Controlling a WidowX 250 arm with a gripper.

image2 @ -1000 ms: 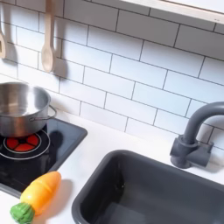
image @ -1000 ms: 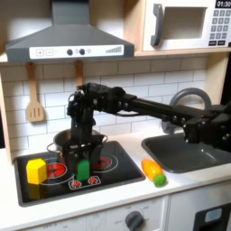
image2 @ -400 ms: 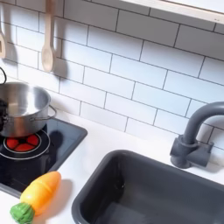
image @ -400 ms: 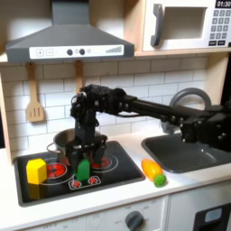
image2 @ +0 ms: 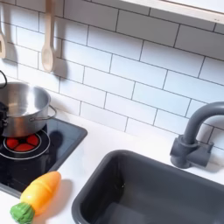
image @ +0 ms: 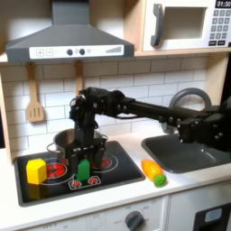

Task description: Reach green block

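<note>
The green block (image: 83,169) stands upright on the black stove top (image: 117,172), near the front between the two red burners. My gripper (image: 86,152) hangs straight down low at the block, and its dark fingers look open with nothing gripped between them. The black arm reaches in from the first exterior view's right, over the sink. The steel pot (image: 65,140) sits right behind the gripper, and the same pot (image2: 22,105) is at the second exterior view's left.
A yellow block (image: 35,170) stands left of the green one. An orange carrot toy (image: 154,171) lies on the counter by the sink (image: 185,153), and the carrot (image2: 35,194) is near the sink (image2: 149,188) and faucet (image2: 192,136). Wooden utensils (image: 34,104) hang on the tiles.
The gripper has come down a little and shifted slightly right, closer to the green block. The blocks, pot and carrot have not moved.
</note>
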